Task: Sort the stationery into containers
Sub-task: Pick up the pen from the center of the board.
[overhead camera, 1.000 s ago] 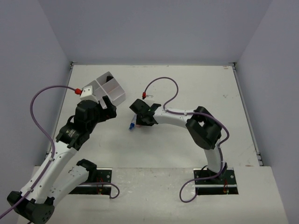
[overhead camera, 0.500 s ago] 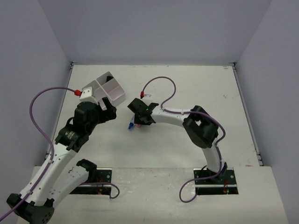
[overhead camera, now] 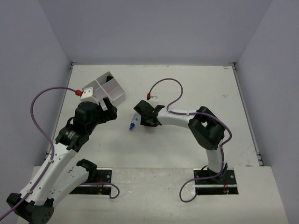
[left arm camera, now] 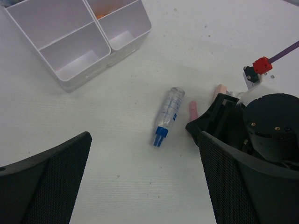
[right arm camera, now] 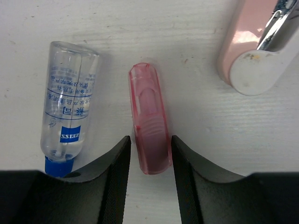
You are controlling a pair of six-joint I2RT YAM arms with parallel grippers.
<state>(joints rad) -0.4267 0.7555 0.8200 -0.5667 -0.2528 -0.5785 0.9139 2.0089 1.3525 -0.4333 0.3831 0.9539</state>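
- Because everything left to sort lies loose on it, the tabletop [overhead camera: 201,88] serves as the pick-up area, with the pieces gathered near its middle.
- Over at the far left, the white four-compartment tray [left arm camera: 84,77] sits where both arms can reach it; something orange shows in one far compartment.
- Between tray and pieces, the left gripper [overhead camera: 107,106] hovers with jaws spread wide and holds nothing, probably to leave the other arm room.
- Down at the tabletop, the right gripper [right arm camera: 150,140] straddles the pink piece [right arm camera: 149,126], lined up to close on its narrow sides. I cannot tell whether it already pinches.
- Just beside that piece, on the tray side, the clear bottle [right arm camera: 67,112] with its blue cap lies flat outside the jaws.
- On the other side, the pale pink item [right arm camera: 247,46] lies untouched.
- Smallest of all, the pink piece lies flat, well apart from the tray; lifting it looks like the step in hand.
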